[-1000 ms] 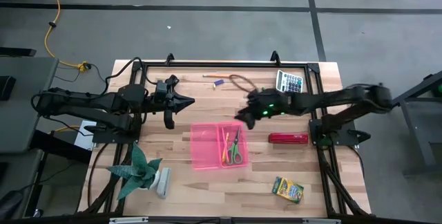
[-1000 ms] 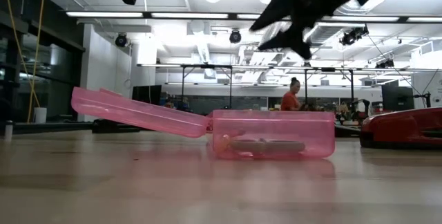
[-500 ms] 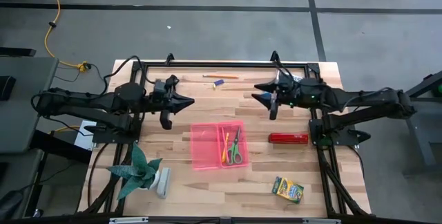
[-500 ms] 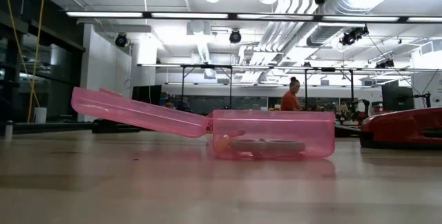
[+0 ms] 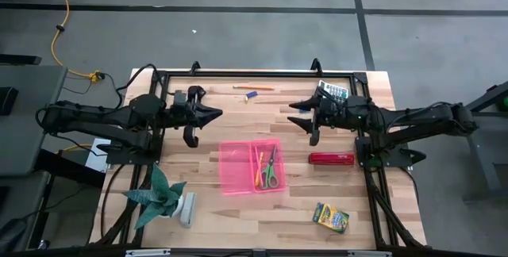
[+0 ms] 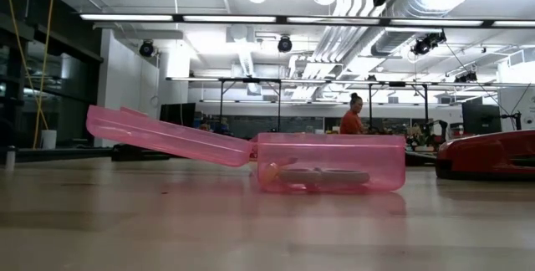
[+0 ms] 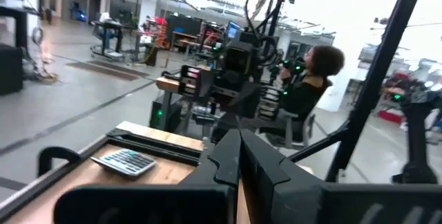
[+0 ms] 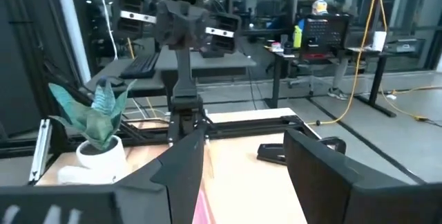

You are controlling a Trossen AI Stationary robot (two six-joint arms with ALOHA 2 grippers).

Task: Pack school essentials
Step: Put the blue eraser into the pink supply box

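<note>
An open pink case (image 5: 250,167) lies mid-table, its lid (image 6: 167,135) slanting up and away from the tray (image 6: 330,162). Inside the tray lie green-handled scissors (image 5: 271,167) and thin pencils (image 5: 258,167). A crayon box (image 5: 330,217) lies flat near the front right. One pencil (image 5: 254,88) and a small blue eraser (image 5: 252,94) lie at the far edge. My left gripper (image 5: 218,116) hovers shut, high over the table left of the case. My right gripper (image 5: 291,114) hovers open and level, beyond the case's far right corner, holding nothing.
A red stapler (image 5: 331,159) lies right of the case. A calculator (image 5: 334,92) sits at the far right corner, and a potted plant (image 5: 163,196) stands at the near left. A black frame rails the table's far edge. A person sits in the room behind.
My right gripper has risen from just above the case's far right side, leaving the top of the low view, and drawn back toward the table's far right. It has rolled until its fingers lie level, staying open and empty. The case and its contents have not moved.
</note>
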